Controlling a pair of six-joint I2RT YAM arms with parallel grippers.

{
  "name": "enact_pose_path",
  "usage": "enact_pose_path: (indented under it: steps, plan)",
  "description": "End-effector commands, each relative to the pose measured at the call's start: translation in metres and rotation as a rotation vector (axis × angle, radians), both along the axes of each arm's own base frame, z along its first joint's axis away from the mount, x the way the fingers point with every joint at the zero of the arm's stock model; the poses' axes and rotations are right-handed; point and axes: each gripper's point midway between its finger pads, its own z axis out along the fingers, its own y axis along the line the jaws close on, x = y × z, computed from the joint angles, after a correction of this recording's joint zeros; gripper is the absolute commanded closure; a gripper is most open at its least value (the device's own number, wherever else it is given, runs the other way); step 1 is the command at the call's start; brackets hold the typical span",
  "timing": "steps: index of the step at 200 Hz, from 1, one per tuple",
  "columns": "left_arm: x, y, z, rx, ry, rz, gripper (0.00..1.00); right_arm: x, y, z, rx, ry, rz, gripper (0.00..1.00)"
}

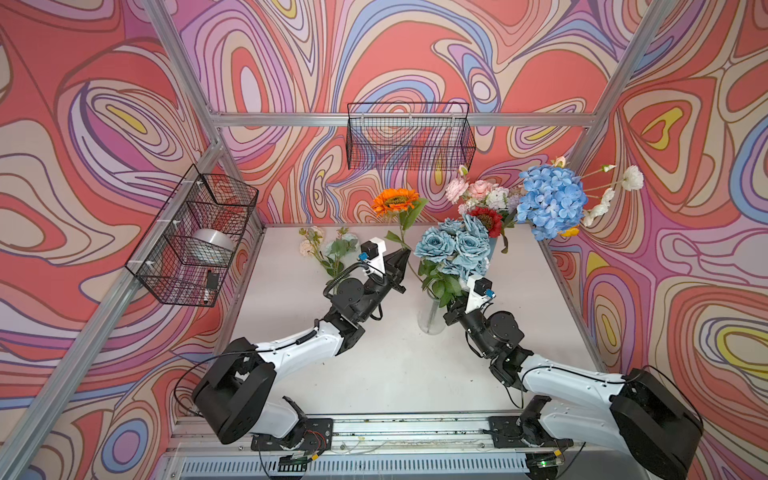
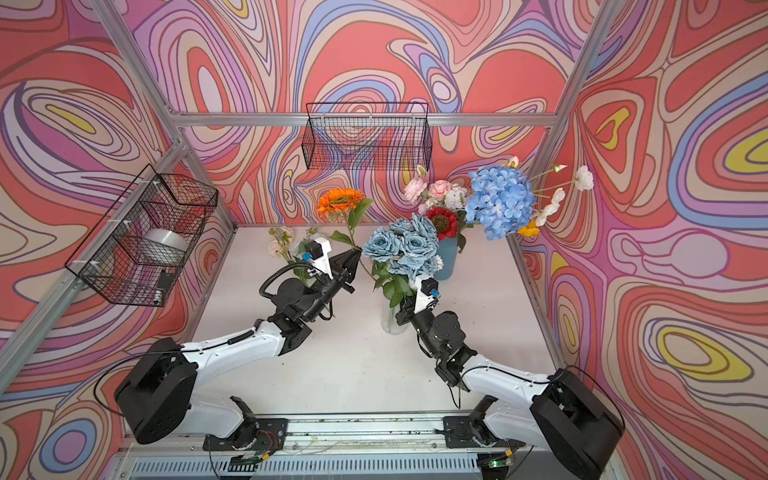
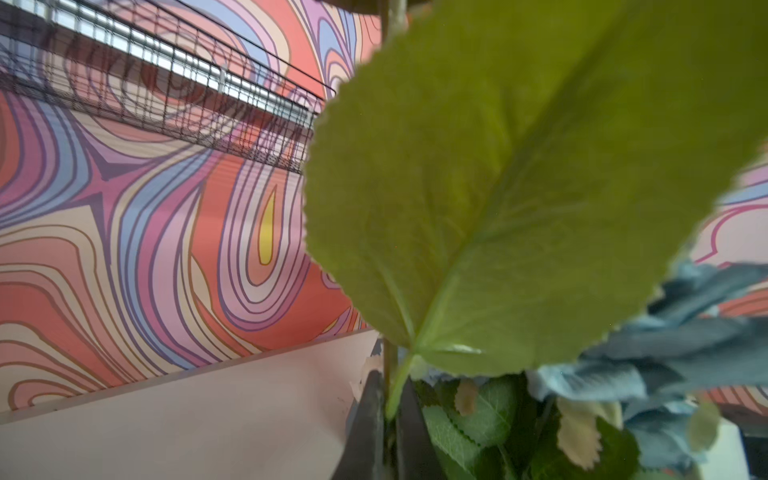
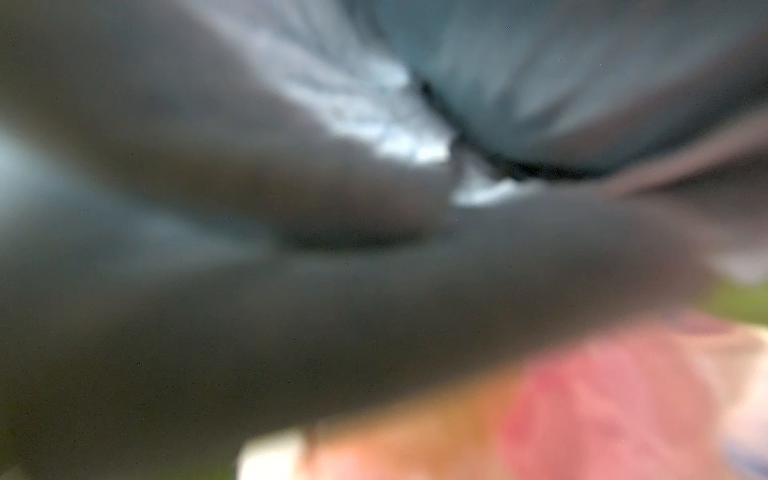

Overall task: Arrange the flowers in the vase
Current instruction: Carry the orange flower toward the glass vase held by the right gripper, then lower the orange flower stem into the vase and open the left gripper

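1. In both top views we are looking down from high over the front edge of the desk [image 1: 395,374], facing the back wall [image 1: 291,62]; the pair are sharing nearly the whole scene, slightly shifted sideways.
2. From the left wrist we are looking along the left claw [image 3: 390,386] toward the wire basket [image 3: 199,95] on that wall, very near a leaf [image 3: 519,187] of the orange sunflower [image 1: 395,200]; basket and blue roses [image 3: 665,353] are showing in both top views too.
3. The right wrist camera is sitting tight against the blue roses, so we are getting only blur.
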Motion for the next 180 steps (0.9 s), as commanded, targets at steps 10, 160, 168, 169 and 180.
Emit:
enact_pose_path:
  steps: [10, 160, 168, 169, 180]
  plan:
    - [-0.006, -0.032, -0.039, 0.108, 0.028, -0.063, 1.00, -0.004, -0.002, 0.004, 0.032, -0.019, 0.007, 1.00]
    - [-0.058, 0.008, -0.086, 0.153, 0.315, -0.021, 0.43, -0.006, -0.007, 0.005, 0.038, -0.020, -0.005, 1.00]
    - [-0.061, 0.019, -0.092, 0.154, 0.339, 0.010, 0.41, -0.006, -0.006, 0.005, 0.037, -0.020, -0.002, 1.00]
    - [-0.061, 0.020, -0.091, 0.153, 0.340, 0.014, 0.41, -0.006, -0.006, 0.005, 0.037, -0.020, -0.002, 1.00]
    - [-0.065, 0.040, -0.108, 0.187, 0.378, 0.079, 0.39, -0.005, -0.006, 0.006, 0.037, -0.020, -0.003, 1.00]
